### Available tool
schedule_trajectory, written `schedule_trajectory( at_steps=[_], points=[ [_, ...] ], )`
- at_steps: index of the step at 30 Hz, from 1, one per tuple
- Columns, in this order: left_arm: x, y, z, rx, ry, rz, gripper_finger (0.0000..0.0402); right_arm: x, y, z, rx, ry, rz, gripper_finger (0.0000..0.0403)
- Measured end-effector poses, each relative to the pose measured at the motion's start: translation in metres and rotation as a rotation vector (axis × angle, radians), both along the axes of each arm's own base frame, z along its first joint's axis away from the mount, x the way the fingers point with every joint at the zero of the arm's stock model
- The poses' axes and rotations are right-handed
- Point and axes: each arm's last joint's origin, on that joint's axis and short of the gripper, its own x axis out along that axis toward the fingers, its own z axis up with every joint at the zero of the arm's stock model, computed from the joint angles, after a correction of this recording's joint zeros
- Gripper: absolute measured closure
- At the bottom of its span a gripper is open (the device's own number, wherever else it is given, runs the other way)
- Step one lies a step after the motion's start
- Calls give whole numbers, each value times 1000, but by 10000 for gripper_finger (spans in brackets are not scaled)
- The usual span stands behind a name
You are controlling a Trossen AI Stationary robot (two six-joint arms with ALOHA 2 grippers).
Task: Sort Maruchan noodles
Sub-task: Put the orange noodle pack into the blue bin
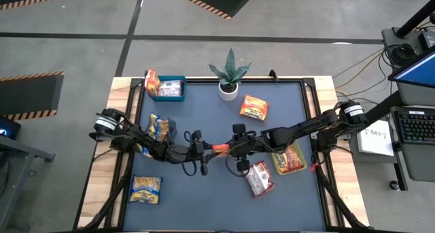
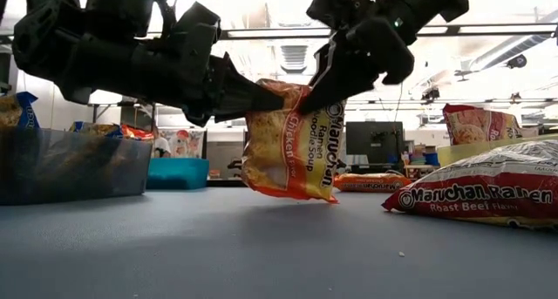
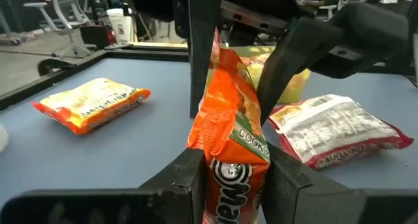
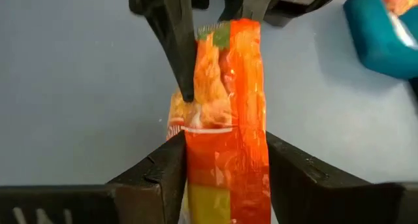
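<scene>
Maruchan noodles: your orange packet (image 2: 292, 142) hangs above mid-bench (image 1: 204, 114), long axis near vertical, pinched at once by the left gripper (image 1: 205, 149) and right gripper (image 1: 228, 149). The blue bin (image 1: 168, 89) holds packets; so does the yellow-green bin (image 1: 289, 159).

Orange packet (image 2: 292, 142), yellow lower edge, white lettering, pinched between black left gripper (image 1: 204, 150) and black right gripper (image 1: 224, 149). Red-and-white packet (image 2: 488, 194), white lettering on red band. Blue-grey table mat (image 1: 204, 111), pale wood border. Teal bin (image 1: 168, 88). Yellow-green bin (image 1: 289, 162). Green plant (image 1: 230, 71), white pot. Yellow-and-blue packet (image 1: 147, 189).
</scene>
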Motion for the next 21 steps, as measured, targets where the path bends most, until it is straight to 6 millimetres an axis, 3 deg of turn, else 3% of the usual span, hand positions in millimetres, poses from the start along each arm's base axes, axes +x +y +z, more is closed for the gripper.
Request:
schedule_trajectory(
  at_steps=[5, 13, 17, 21],
  points=[
    [-3, 2, 7, 24, -17, 55, 314, -11, -5, 24, -89, -50, -37, 220],
    [-22, 15, 47, 114, -86, 272, 313, -48, -19, 86, -221, -230, -212, 220],
    [-42, 26, 65, 190, -50, 518, 313, -68, -22, 110, -169, -320, -235, 220],
    [-66, 47, 81, 264, 9, 863, 313, -80, -24, 114, -139, -353, -241, 220]
  ],
)
